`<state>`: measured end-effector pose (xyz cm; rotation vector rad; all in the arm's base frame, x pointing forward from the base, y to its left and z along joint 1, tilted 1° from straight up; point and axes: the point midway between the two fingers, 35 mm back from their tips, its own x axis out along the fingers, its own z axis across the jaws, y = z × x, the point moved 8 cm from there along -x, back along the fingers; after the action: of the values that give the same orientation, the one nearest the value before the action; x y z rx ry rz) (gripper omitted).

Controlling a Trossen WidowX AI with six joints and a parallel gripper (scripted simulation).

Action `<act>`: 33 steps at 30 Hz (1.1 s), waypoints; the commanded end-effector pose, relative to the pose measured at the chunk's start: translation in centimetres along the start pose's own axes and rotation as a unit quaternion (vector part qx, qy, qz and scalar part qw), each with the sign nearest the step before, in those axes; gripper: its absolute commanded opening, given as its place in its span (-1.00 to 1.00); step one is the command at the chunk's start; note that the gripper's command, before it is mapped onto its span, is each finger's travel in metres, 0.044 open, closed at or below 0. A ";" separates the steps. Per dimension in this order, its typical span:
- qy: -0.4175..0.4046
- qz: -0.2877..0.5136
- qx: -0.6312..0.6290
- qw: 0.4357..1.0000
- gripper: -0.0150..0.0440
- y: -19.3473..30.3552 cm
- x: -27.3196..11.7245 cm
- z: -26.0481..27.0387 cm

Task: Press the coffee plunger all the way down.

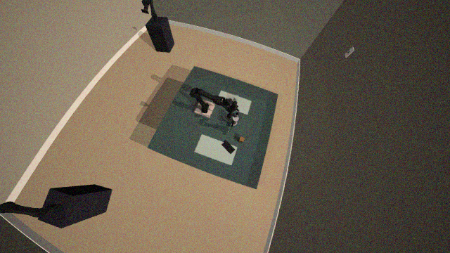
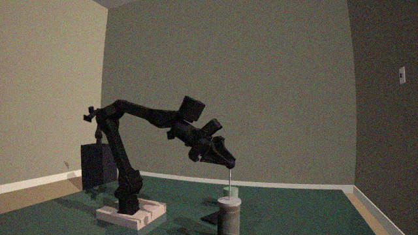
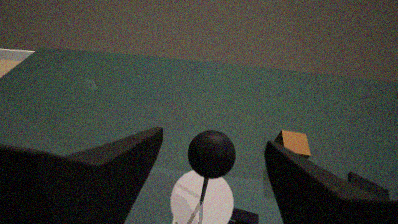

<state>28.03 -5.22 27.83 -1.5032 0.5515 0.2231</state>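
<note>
Between two spread, untouching fingers of the gripper [image 3: 214,150] sits one plunger knob [image 3: 211,153].

We are seeing a matt black knob [image 3: 211,153] looking like smooth plastic, on a thin rod [image 2: 230,183] gleaming like metal. The green surface [image 2: 287,209] is showing a faint sheen, and the small block [image 3: 294,142] is looking like wood.

You have a dark green mat [image 1: 176,140] laid on a tan floor [image 1: 140,211], with two pale rectangles on it [image 1: 211,149] [image 1: 242,103]. A small orange block [image 1: 241,138] sits near a flat black slab [image 1: 228,146] that overlaps the nearer rectangle's corner. Two dark boxes stand off the mat, one at the far corner [image 1: 159,34], one near you [image 1: 74,204]. A wall plate [image 2: 402,75] shows on the dark wall.
</note>
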 end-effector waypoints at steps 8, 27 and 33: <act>-0.001 0.003 0.001 1.000 -0.10 0.2 0.2 0.0; -0.001 0.002 0.001 1.000 -0.10 1.4 1.2 0.0; -0.001 0.002 0.001 1.000 -0.10 2.2 1.8 0.0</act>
<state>28.46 -5.33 26.94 -1.5096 0.5231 0.1943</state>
